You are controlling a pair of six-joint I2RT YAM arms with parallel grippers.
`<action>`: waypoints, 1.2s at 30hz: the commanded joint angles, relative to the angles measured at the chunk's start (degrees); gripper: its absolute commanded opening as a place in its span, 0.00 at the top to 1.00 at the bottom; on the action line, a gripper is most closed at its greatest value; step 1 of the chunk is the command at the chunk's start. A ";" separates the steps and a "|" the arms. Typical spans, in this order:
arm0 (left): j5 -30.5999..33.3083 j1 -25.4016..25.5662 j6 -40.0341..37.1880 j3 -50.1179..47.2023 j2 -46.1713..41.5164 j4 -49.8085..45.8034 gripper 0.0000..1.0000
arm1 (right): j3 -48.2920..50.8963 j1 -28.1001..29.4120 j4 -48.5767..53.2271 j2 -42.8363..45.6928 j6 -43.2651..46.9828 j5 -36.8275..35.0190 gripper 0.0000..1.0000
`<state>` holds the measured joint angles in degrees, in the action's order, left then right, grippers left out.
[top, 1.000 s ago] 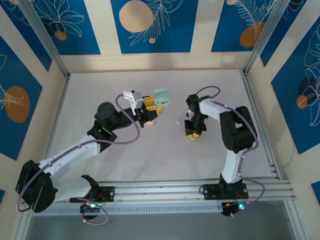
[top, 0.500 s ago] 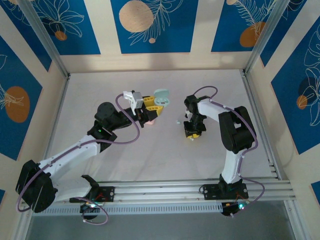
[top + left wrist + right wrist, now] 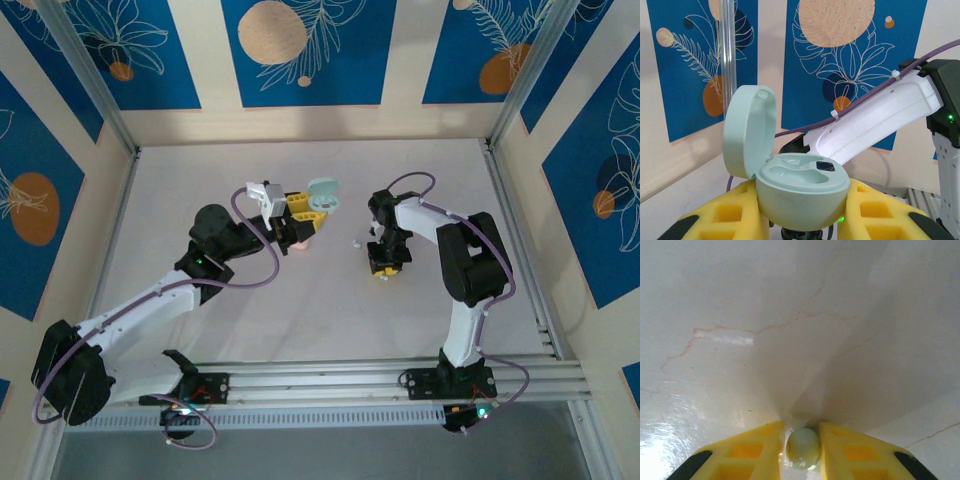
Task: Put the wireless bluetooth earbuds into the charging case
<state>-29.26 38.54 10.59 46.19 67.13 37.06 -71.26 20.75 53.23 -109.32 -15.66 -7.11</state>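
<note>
My left jaws clamp the mint charging case (image 3: pixel 802 192), its lid hinged up. Right of the case, a loose earbud (image 3: pixel 354 243) lies on the bench (image 3: pixel 300 310) — further right, my right jaws are closing on a pale green earbud (image 3: pixel 803 447).

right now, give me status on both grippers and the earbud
Left gripper shut on mint case, lid open. Right gripper closing on pale green earbud. One small pale nub loose between them.

Matt plastic case (image 3: pixel 801 199), glossy tabletop (image 3: pixel 740 305)
</note>
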 commanded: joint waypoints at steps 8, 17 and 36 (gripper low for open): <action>0.47 0.52 0.88 0.32 -0.34 1.31 0.75 | -0.29 -0.23 0.06 -1.62 -0.84 1.81 0.82; 1.39 0.57 0.74 -0.13 -0.60 1.20 0.75 | -1.32 -1.50 -1.81 6.21 -0.25 16.73 0.83; 5.78 0.46 -2.10 -2.42 -2.22 0.96 0.76 | 0.12 -6.61 -21.07 18.52 -10.03 78.10 0.83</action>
<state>-24.77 38.54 9.91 44.18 66.50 36.84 -71.48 14.48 34.33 -91.79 -23.53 60.51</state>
